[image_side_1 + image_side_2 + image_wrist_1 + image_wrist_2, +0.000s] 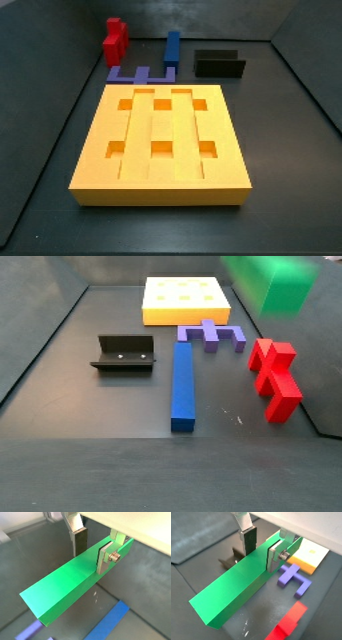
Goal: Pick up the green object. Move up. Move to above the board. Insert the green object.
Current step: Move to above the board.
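The green object is a long green bar held in the air, with my gripper shut on it near one end. One dark pad presses each long side. In a side view the green object shows as a blurred green mass high at the back right, above the floor and beside the board. The board is a thick yellow-orange slab with grooves and square holes; one corner of the board shows past the fingers. The gripper is out of view in both side views.
A blue bar lies on the dark floor. A purple pronged piece sits by the board's edge. A red stepped block and the black fixture stand nearby.
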Motion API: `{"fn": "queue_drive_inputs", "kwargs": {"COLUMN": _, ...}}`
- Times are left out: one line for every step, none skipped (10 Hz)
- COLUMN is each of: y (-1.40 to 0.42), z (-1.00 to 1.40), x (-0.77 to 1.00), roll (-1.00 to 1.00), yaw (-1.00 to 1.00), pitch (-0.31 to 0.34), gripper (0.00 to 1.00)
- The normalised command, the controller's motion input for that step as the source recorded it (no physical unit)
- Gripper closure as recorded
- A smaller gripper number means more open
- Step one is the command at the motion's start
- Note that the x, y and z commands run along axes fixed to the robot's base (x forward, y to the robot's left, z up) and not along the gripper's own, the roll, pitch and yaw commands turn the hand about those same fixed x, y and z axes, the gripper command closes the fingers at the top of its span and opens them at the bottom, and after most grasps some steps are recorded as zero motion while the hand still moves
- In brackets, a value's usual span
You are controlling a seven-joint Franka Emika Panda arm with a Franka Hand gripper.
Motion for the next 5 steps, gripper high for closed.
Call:
{"fn": "queue_drive_inputs", "kwargs": {"y": 0.00, "z": 0.49, "x": 0.02, "roll": 0.01, "yaw": 0.01, "pitch": 0.070, "gripper": 1.00}}
{"fn": "queue_drive_inputs", "kwargs": {"y": 0.01, "z": 0.21, "x": 0.05, "roll": 0.01, "yaw": 0.01, "pitch": 0.059, "gripper": 1.00}}
{"fn": "queue_drive_inputs", "kwargs": {"y": 0.00, "z": 0.17, "x": 0.03, "roll": 0.00, "yaw": 0.01, "pitch": 0.069, "gripper": 1.00}}
{"fn": "queue_drive_inputs", "kwargs": {"y": -1.40, "z": 0.17, "x": 0.27, "roll": -0.03, "yaw": -0.07, "pitch": 0.350, "gripper": 1.00}}
{"fn": "queue_drive_inputs", "kwargs": {"y": -1.40, "z": 0.15, "x": 0.26, "roll": -0.02, "yaw": -0.07, "pitch": 0.333, "gripper": 1.00}}
